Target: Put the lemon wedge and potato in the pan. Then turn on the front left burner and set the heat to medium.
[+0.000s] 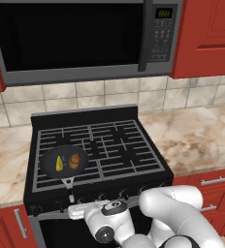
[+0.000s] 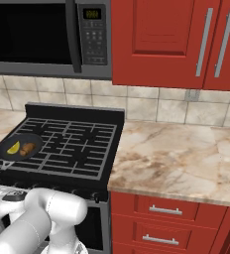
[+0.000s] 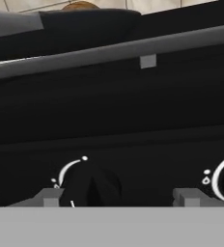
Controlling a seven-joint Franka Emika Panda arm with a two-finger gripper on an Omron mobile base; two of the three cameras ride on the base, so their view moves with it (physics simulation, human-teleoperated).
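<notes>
closest to me, at the bottom of the hand view, the gripper [image 3: 116, 198] sits right up against the black front panel of the stove, its two grey fingertips [image 3: 49, 197] standing apart on either side of a dark knob [image 3: 92, 185] with a white arc marked around it; they are not pressed onto it as far as i can see, so i'd call the claw open around the knob rather than clamped. a second white arc shows at the lower right of that view. in the left base view the white arm reaches low to the stove's front edge at bottom centre. just beyond, in the left middle of that frame, the pan [image 1: 46, 167] rests on the front left burner [image 1: 61, 181], handle pointing toward the arm. inside it lie the lemon wedge [image 1: 59, 163], a small yellow sliver, and the potato [image 1: 74, 162], a brown-orange oval, side by side and near each other. so the loading part looks done; what's left, to my eye, is turning the knob to medium. no flame is visible under the pan yet.
</notes>
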